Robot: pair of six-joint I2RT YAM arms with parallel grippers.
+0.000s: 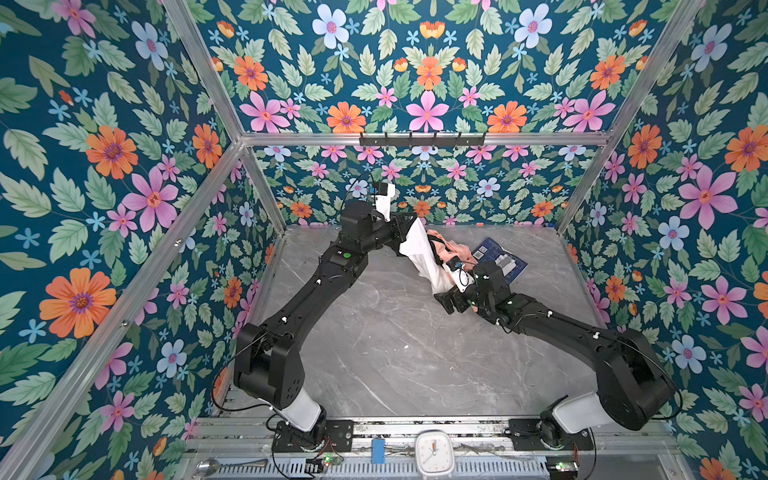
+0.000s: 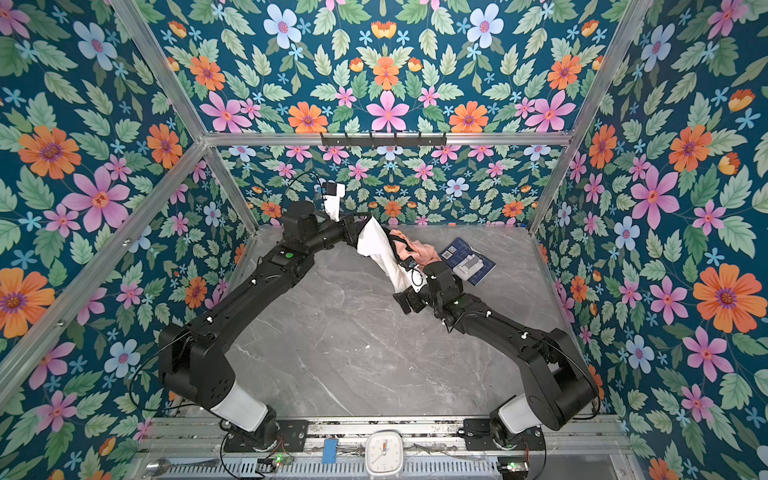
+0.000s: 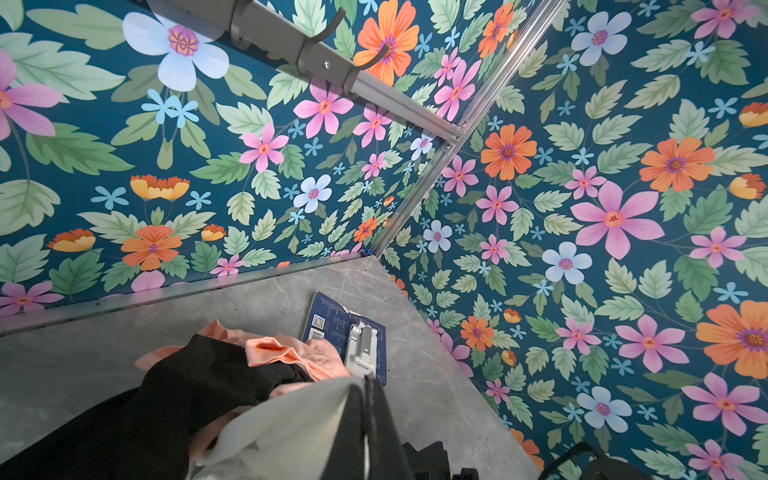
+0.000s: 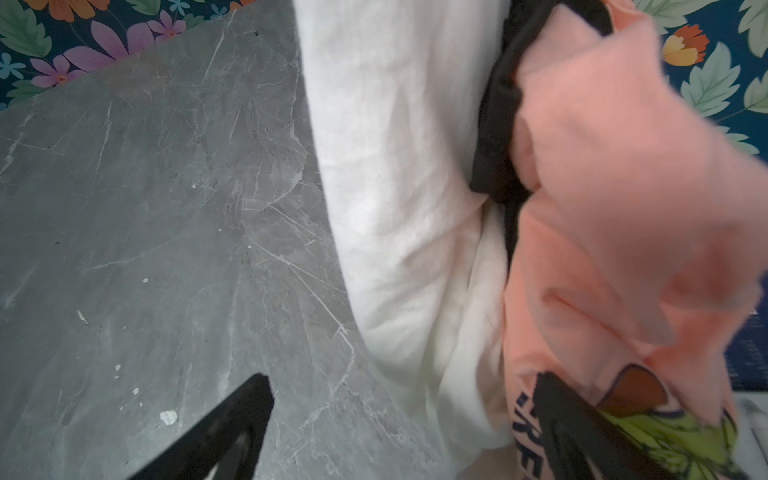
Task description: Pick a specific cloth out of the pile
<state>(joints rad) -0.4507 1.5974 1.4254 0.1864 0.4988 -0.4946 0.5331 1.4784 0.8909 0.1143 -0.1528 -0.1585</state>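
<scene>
Top views, both: left gripper (image 1: pixel 409 225), jaws clamped shut on an upper corner of the large plain white fabric cloth (image 1: pixel 420 249), held that corner raised over the grey marble table (image 1: pixel 374 353), near 12 o'clock of the tabletop. Probable reason: lifting one corner lets the fabric peel off the heap under its own weight. Cloth hung slanted from the grip toward 5 o'clock, lower end down by the right gripper. Left wrist view showed the same pinch, white fabric (image 3: pixel 291 424) bunched at the gripper.

Pile of clothes (image 1: pixel 451 251) sat at 3 o'clock of the cloth, touching it: crumpled black garment (image 3: pixel 187 374) and peach-orange printed shirt (image 4: pixel 602 208). Cloth not free, by my read; black fabric lay against its edge. Flat dark blue card with a white block (image 1: pixel 498 259) lay at 3 o'clock of the pile, at its edge, not a target.

Right gripper (image 1: pixel 446 301), at 5 o'clock of the pile, jaws wide, holding nothing. Right wrist view: one finger (image 4: pixel 232 428) over bare table, the other over the shirt's print, cloth between. Likely poised to take the cloth's lower part or hold the pile back; cannot tell which.
</scene>
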